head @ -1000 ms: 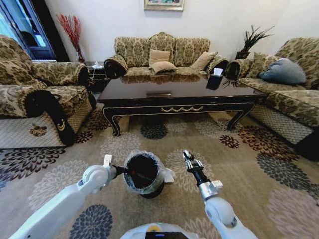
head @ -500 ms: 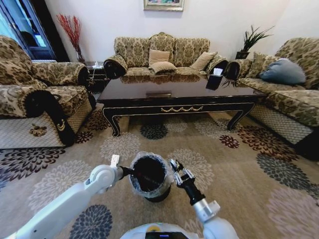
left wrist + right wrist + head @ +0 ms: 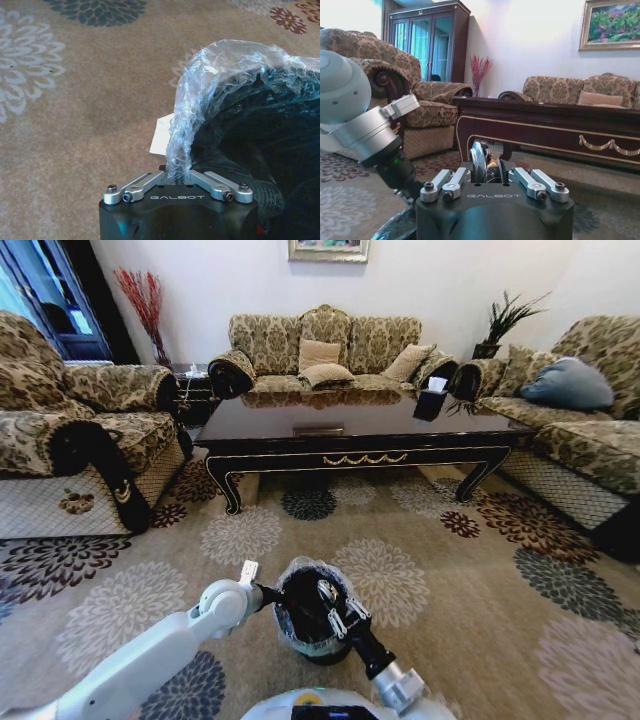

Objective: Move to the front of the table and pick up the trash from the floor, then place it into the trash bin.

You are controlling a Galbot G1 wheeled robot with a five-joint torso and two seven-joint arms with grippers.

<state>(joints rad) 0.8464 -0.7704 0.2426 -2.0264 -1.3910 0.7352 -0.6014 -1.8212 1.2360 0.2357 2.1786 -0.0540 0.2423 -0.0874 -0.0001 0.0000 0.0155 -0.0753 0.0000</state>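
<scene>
The trash bin (image 3: 300,635), black with a crinkly clear bag over its rim, is close in front of me on the floor (image 3: 480,570). My left gripper (image 3: 272,597) is shut on the bin's rim (image 3: 177,172) and bag. My right gripper (image 3: 325,592) hangs over the bin's mouth, shut on a small shiny clear piece of trash (image 3: 479,159). A flat white scrap (image 3: 161,134) lies on the carpet beside the bin. The table (image 3: 360,455) stands farther ahead, dark and glossy, and it shows behind the right gripper (image 3: 482,162) too.
Patterned sofas flank the carpet: one at the left (image 3: 70,440), one at the right (image 3: 590,430), one behind the table (image 3: 325,345). A tissue box (image 3: 435,385) sits on the table. Open carpet lies between me and the table.
My right gripper has swung left from beside the bin to over its mouth. The left arm and the bin it holds have shifted slightly right and nearer.
</scene>
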